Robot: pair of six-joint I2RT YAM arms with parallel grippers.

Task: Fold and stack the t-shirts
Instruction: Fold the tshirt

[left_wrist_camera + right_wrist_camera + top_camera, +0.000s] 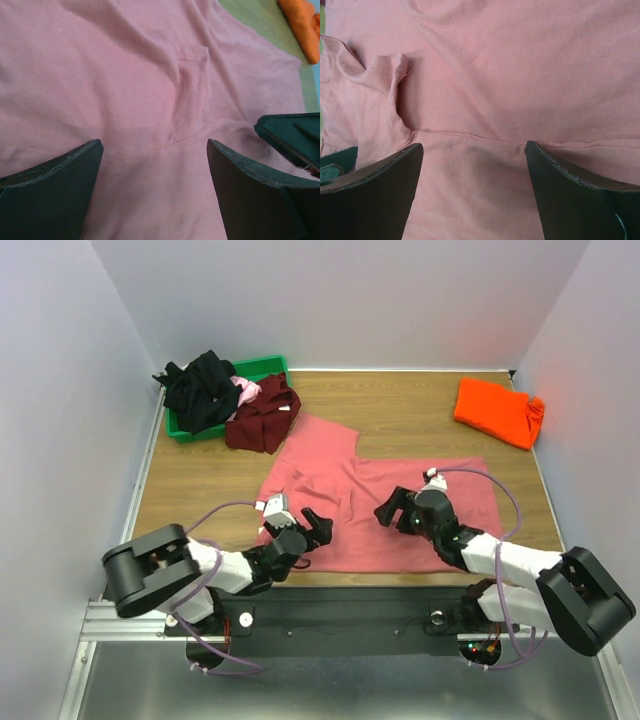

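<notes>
Both the left gripper (312,525) and the right gripper (395,508) hung over the salmon shirt (355,485), jaws spread wide and nothing between them; the wrist views showed only fabric under each. Couldn't tell whether the tips touched the cloth. The shirt lay spread on the table (400,410), directly beneath both grippers and running out ahead and to either side, with one sleeve reaching ahead-left of the left gripper. It was not flat: a bunched fold with a hemmed edge sat just ahead of the left gripper, a puckered ridge sat ahead-left of the right, and a seam line ran just ahead of the right jaws. The grippers were near each other and angled inward toward the shirt's middle, and the right one showed at the right edge of the left wrist view. Likely reason: both were lined up on the near-centre wrinkles, to smooth them or pinch for a first fold, and the open jaws fit a pre-grasp. The orange shirt (497,410) sat as a compact bundle well ahead-right of the right gripper, apart from the work area, so it was probably the base of the stack. The maroon shirt (262,420), black shirt (200,390) and light pink shirt (246,390) were heaped in and over the bin (265,364), far ahead-left of the left gripper, which looked like the queue. Judged progress: one done, one in hand, three waiting.
</notes>
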